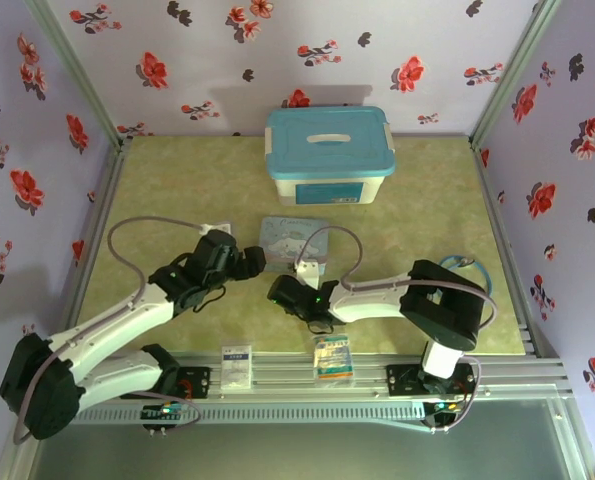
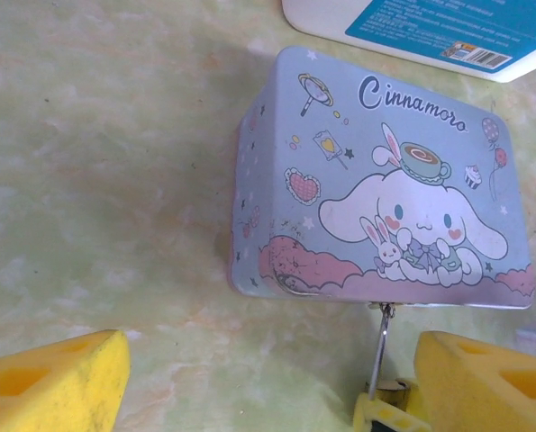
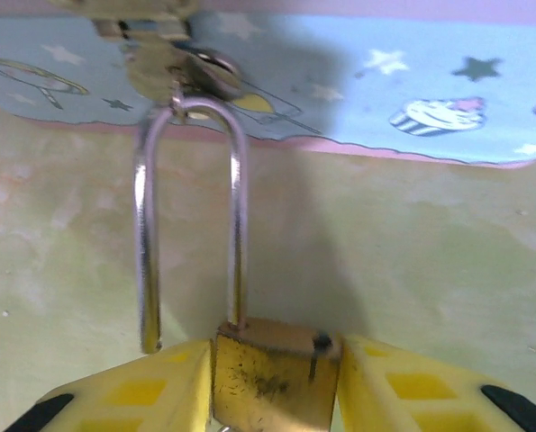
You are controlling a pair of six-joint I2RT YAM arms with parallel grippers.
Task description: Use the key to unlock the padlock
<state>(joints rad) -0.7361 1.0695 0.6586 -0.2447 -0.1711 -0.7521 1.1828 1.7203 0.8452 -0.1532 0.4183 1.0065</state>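
Observation:
The padlock's (image 3: 272,378) brass body is clamped between my right gripper's (image 3: 269,349) yellow fingers. Its silver shackle (image 3: 238,225) stands raised: one leg sits in the body, while the free end (image 3: 149,337) hangs outside it. The shackle's loop is still threaded through the hasp on the cartoon tin (image 3: 358,72). My left gripper (image 2: 268,369) is open just to the left of the tin (image 2: 385,171), with bare table between its pads. The padlock (image 2: 378,351) is at that view's lower right. From above, both grippers (image 1: 252,262) (image 1: 289,287) sit close to the tin (image 1: 295,238). The key is hidden.
A white box with a blue lid (image 1: 329,155) stands behind the tin. Two printed packets (image 1: 237,365) (image 1: 333,357) lie at the near rail. A blue ring (image 1: 469,266) lies at the right. Flowered walls close in the table (image 1: 167,190).

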